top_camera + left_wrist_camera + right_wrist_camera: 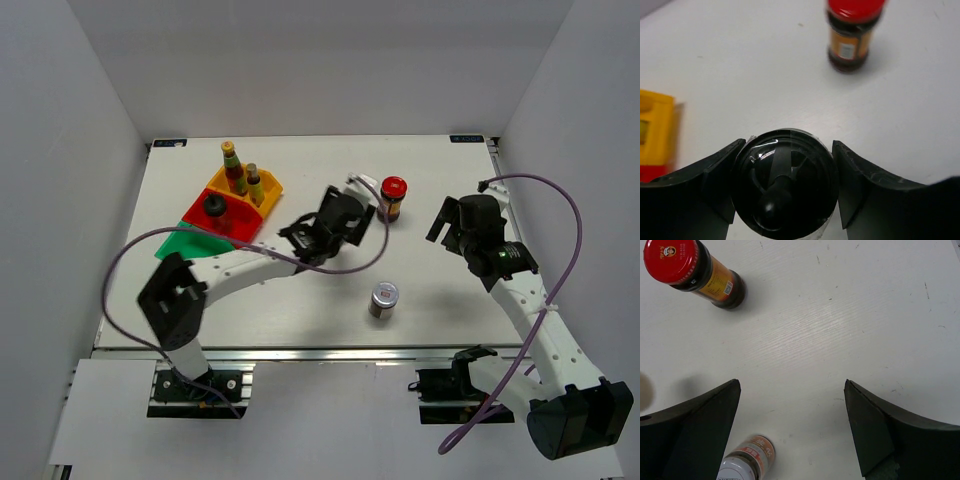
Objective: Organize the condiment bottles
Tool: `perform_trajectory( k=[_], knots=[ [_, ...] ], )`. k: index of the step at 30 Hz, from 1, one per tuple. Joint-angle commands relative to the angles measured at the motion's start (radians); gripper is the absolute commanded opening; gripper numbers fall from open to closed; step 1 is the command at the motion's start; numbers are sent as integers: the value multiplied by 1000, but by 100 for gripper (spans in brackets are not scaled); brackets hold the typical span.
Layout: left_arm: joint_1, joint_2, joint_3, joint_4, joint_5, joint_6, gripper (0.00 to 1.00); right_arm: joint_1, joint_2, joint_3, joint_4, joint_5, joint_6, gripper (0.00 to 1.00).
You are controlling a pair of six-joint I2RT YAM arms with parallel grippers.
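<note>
Snugly, left claw (788,167) holds shaker (784,187) — glossy black cap.

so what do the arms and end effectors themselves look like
The left arm and right arm have white links, black joints and a loose purple cable each. The left end effector and right end effector each carry two black wedge-shaped fingers.

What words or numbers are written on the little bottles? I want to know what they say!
Nothing can be read.
Red-capped jar: a small picture logo with tiny print on the cap, too small to read.
Its yellow label: print and a code patch, too small to read.
Silver-lidded jar: orange label, blurred.
Black-capped shaker: no writing shows.
</note>
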State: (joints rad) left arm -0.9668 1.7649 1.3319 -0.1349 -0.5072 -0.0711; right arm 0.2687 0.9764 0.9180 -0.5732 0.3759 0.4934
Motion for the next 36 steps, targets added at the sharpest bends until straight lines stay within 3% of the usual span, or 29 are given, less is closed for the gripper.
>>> perform_trajectory(
  k=[1,4,9,13,21,29,36],
  knots=[
    [104,-224,-66,21,-120,-31,39,0,-12,-16,36,-2,-15,89],
    [276,-330,-155,8,-83,-82,39,0,-8,-13,38,-2,-16,89],
    [378,-430,-275,87,-97,-65,41,0,-5,-13,38,4,-18,89],
    [489,-414,-260,29,-65,-101,40,0,-8,-16,33,14,-18,89],
    [559,-397,-293,34,-45,-128,40,0,-5,-19,30,23,-18,89],
    [645,-340,-321,90,68,-139,40,0,-7,-21,32,29,-18,89],
    [680,-277,-318,107,36,-144,40,-2,-1,-24,35,37,-19,89]
  ],
)
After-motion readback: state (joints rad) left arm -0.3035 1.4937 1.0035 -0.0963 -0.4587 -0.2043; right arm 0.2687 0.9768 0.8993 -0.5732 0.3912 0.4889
